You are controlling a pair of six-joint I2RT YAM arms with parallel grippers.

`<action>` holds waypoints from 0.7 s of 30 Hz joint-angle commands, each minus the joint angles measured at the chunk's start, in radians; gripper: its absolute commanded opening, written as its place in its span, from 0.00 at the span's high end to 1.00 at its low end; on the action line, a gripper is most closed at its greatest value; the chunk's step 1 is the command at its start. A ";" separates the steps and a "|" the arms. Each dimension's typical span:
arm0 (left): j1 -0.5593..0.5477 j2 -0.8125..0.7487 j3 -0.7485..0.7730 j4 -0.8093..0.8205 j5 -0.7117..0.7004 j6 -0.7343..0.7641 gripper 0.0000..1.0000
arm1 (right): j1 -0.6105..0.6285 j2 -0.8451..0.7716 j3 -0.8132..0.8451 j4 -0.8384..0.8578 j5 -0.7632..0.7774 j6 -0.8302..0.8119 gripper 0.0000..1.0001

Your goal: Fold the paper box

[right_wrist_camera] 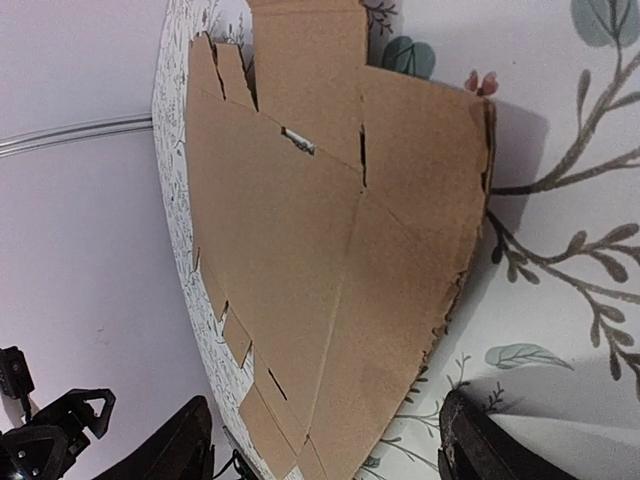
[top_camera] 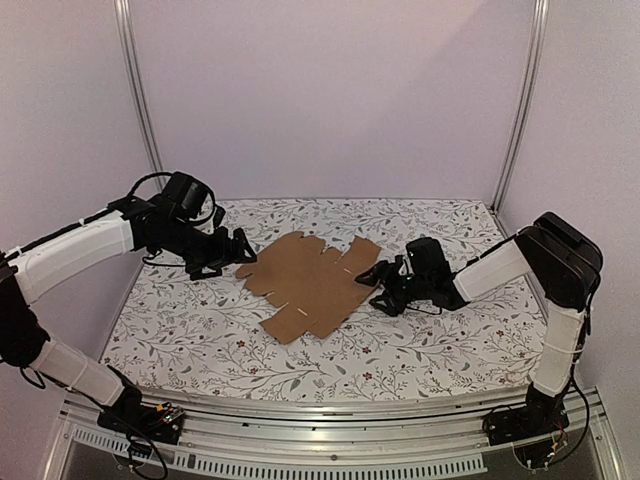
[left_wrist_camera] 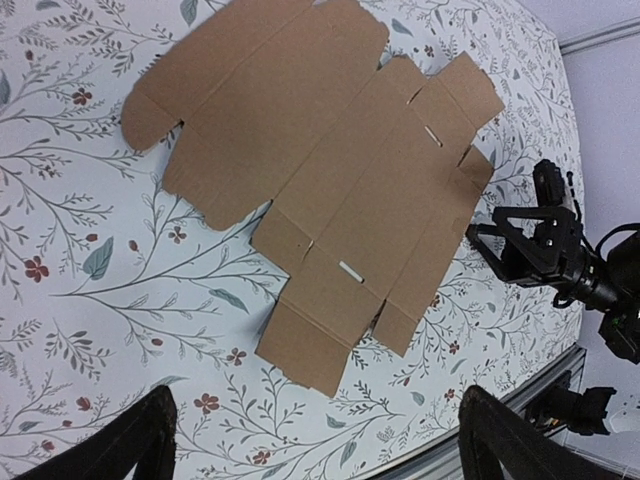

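Note:
The paper box (top_camera: 312, 282) is a flat brown die-cut cardboard sheet with flaps and slits, lying unfolded on the flowered table (top_camera: 190, 330). My left gripper (top_camera: 243, 256) hovers at its left edge, open and holding nothing. In the left wrist view the sheet (left_wrist_camera: 330, 170) lies beyond the wide-spread left gripper (left_wrist_camera: 315, 400). My right gripper (top_camera: 368, 275) is low at the sheet's right edge. In the right wrist view its right gripper (right_wrist_camera: 325, 405) stands open, its jaws on either side of the near flap of the sheet (right_wrist_camera: 330, 250), which looks slightly lifted off the table.
White walls and metal frame posts (top_camera: 140, 100) enclose the table at the back and sides. An aluminium rail (top_camera: 330, 410) runs along the near edge with both arm bases. The right gripper (left_wrist_camera: 515, 245) shows in the left wrist view beside the sheet.

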 commanded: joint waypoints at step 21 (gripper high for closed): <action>-0.017 -0.037 0.006 -0.078 0.016 0.018 0.04 | 0.126 0.269 -0.062 0.300 0.148 0.209 0.53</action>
